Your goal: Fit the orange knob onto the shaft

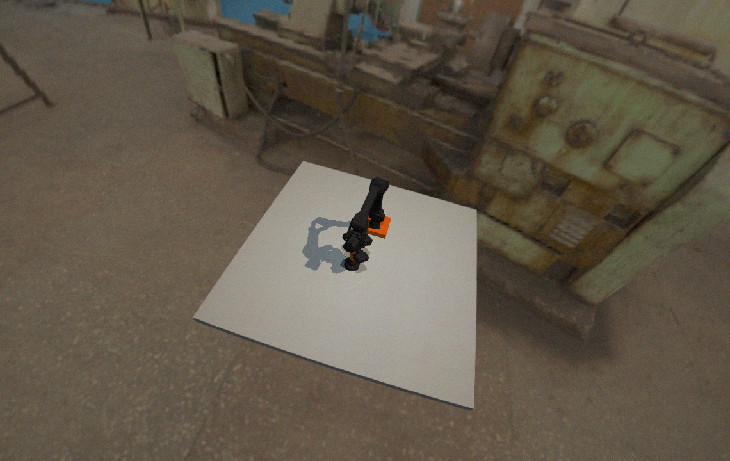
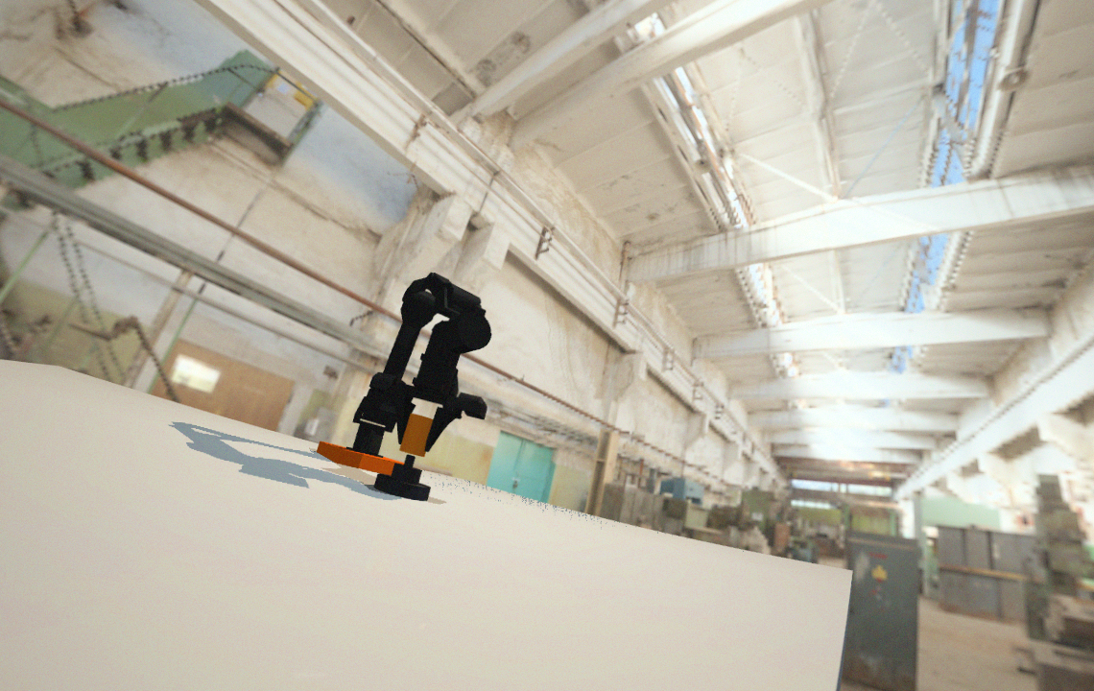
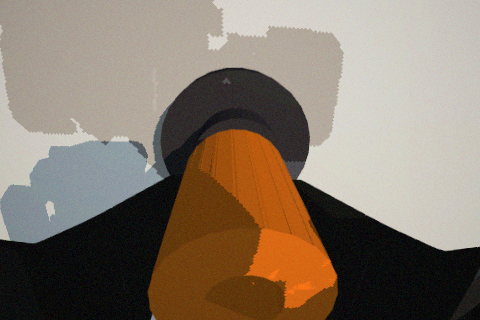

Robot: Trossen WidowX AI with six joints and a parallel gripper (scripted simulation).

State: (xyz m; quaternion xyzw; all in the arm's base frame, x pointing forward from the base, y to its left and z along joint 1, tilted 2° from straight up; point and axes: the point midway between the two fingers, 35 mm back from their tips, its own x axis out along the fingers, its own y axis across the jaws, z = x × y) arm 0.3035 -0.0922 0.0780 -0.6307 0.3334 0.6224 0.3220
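My gripper (image 3: 236, 188) (image 2: 416, 436) (image 1: 355, 252) is shut on the orange knob (image 3: 243, 247) (image 2: 416, 433), a smooth cylinder held upright. In the wrist view the knob's top face shows a dark recess, and black fingers flank it on both sides. Right below it is the dark round pedestal (image 3: 227, 90) (image 2: 402, 489) (image 1: 351, 264) on the white table (image 1: 356, 344) (image 2: 190, 559). In the exterior view a short piece of the dark shaft (image 2: 407, 464) shows between the knob's lower end and the pedestal. The shaft's top and flat side are hidden, so I cannot tell whether the knob touches it.
A flat orange plate (image 1: 382, 226) (image 2: 353, 456) lies under the arm's base, just behind the pedestal. An old green machine (image 1: 597, 160) stands beyond the table's far right edge. The arm's shadow falls to the left.
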